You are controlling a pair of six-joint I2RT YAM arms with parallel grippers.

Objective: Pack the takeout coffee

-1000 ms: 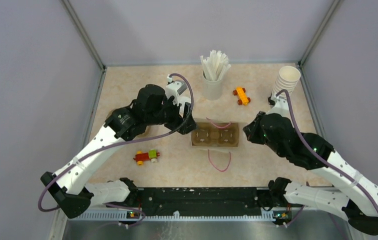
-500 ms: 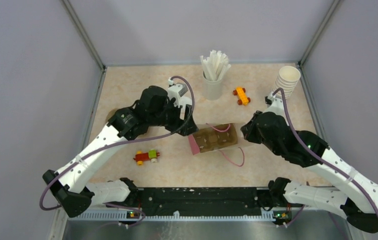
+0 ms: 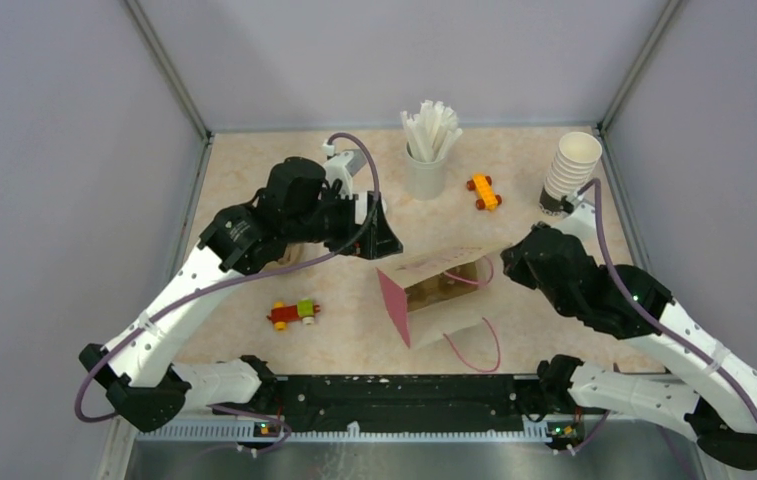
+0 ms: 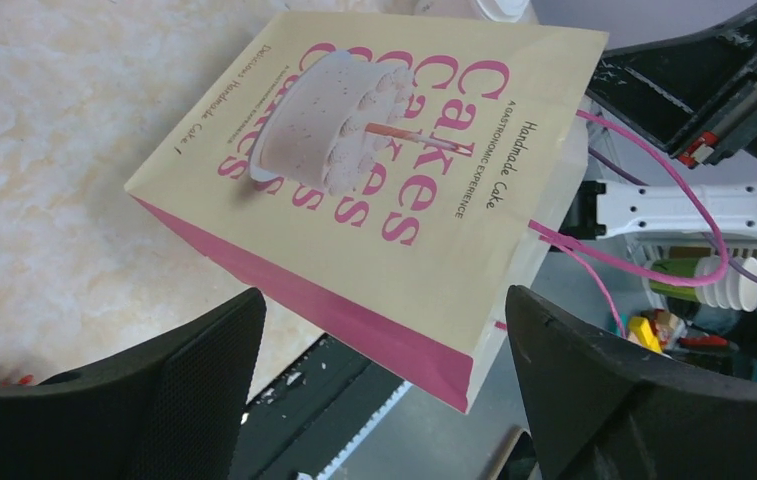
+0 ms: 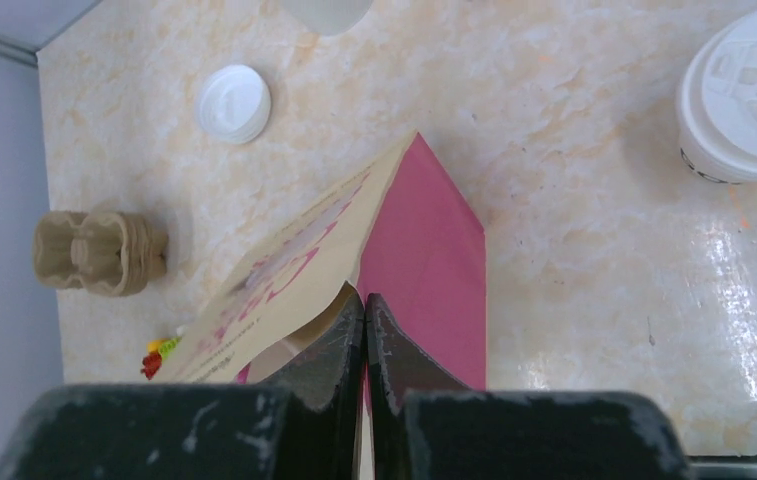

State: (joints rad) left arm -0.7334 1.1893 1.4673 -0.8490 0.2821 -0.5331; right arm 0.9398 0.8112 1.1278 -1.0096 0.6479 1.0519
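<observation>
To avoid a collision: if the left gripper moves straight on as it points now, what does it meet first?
Probably the paper bag: its printed side lies straight ahead of the left gripper, between its open jaws.

Bright, even overhead light, soft faint shadows on the beige marbled tabletop (image 3: 354,345), white sheen on it at the right wrist view's lower right, top view sharp, black fingers (image 5: 329,350) of the right gripper (image 5: 365,305) blurred near the lens
</observation>
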